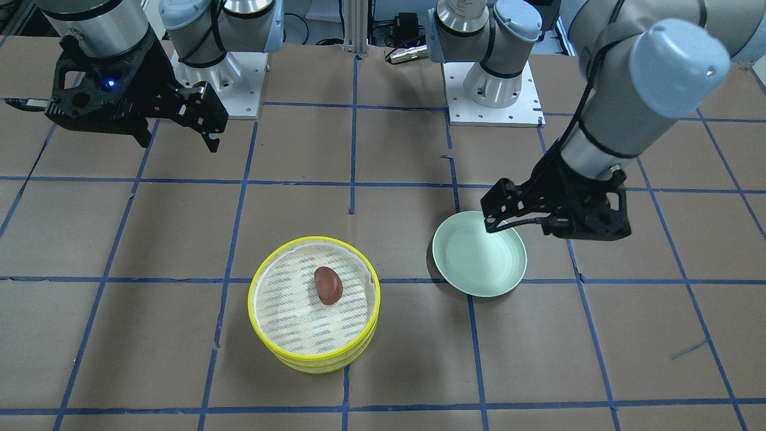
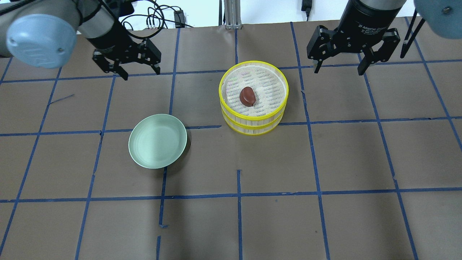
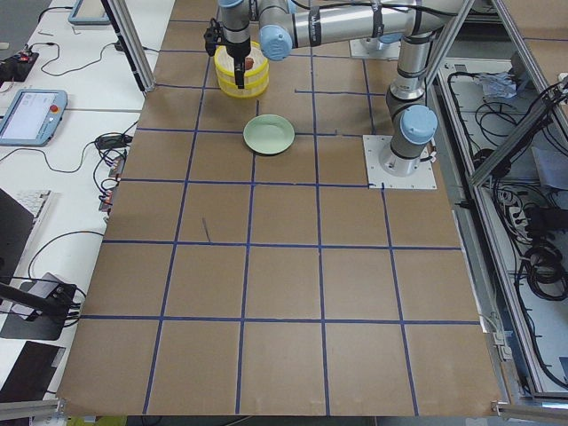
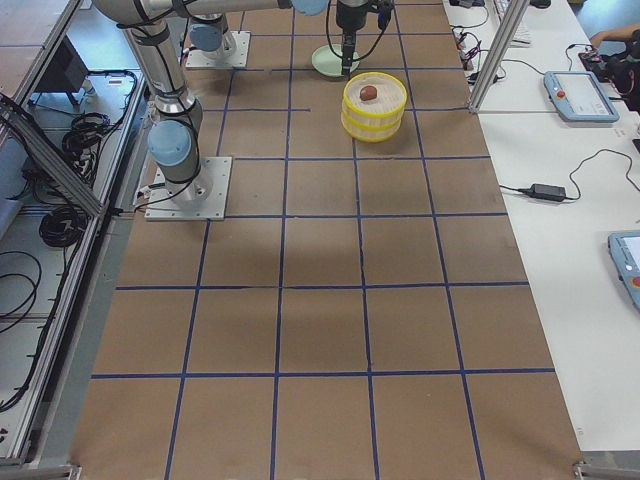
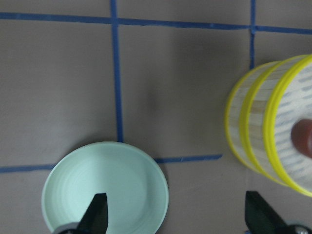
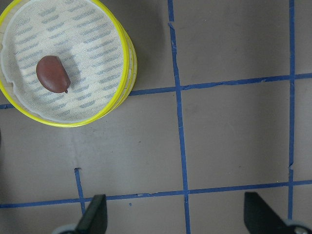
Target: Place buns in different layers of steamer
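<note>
The two steamer layers are stacked: the top layer sits on the lower layer. The dark reddish-brown bun lies on the top layer's mesh; it also shows in the front view and the right wrist view. The white bun is hidden in every view. My left gripper is open and empty, hovering beyond the pale green plate. My right gripper is open and empty, to the right of the stack and apart from it.
The plate holds nothing and lies left of the stack in the overhead view, with a gap of brown table between them. Blue tape lines grid the table. The arm bases stand at the robot's edge.
</note>
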Available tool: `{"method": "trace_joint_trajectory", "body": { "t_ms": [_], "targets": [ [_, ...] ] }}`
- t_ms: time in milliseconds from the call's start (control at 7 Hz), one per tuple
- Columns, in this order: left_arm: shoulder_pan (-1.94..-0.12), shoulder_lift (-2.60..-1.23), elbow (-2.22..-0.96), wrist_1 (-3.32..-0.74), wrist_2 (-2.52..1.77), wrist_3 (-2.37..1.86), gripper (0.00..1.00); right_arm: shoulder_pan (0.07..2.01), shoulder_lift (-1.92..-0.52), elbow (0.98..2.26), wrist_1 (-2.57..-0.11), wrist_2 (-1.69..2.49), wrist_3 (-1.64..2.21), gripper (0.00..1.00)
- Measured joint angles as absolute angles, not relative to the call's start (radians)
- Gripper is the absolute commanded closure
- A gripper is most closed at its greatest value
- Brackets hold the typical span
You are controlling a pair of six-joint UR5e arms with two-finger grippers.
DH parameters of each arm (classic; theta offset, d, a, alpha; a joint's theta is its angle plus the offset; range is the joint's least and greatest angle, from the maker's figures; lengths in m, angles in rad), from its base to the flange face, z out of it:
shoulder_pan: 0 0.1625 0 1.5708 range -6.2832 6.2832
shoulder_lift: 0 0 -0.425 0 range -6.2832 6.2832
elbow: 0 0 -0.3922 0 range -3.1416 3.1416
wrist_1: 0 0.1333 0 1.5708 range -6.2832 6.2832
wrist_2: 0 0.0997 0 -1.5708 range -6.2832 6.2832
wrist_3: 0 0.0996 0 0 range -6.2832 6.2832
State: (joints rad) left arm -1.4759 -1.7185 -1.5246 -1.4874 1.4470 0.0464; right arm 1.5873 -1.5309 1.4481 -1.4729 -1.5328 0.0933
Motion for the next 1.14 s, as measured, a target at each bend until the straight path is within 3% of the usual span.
{"method": "trace_joint_trajectory", "body": {
  "t_ms": [286, 1143],
  "targets": [
    [-1.438, -1.647, -1.53, -1.617, 1.491, 0.09, 0.0, 1.589, -1.531, 1.448, -1.509, -1.536, 0.047, 0.0],
    [-1.493, -1.622, -1.553, -1.637, 1.535, 0.073, 0.0, 1.591, -1.531, 1.448, -1.521, -1.54, 0.034, 0.0]
  ]
}}
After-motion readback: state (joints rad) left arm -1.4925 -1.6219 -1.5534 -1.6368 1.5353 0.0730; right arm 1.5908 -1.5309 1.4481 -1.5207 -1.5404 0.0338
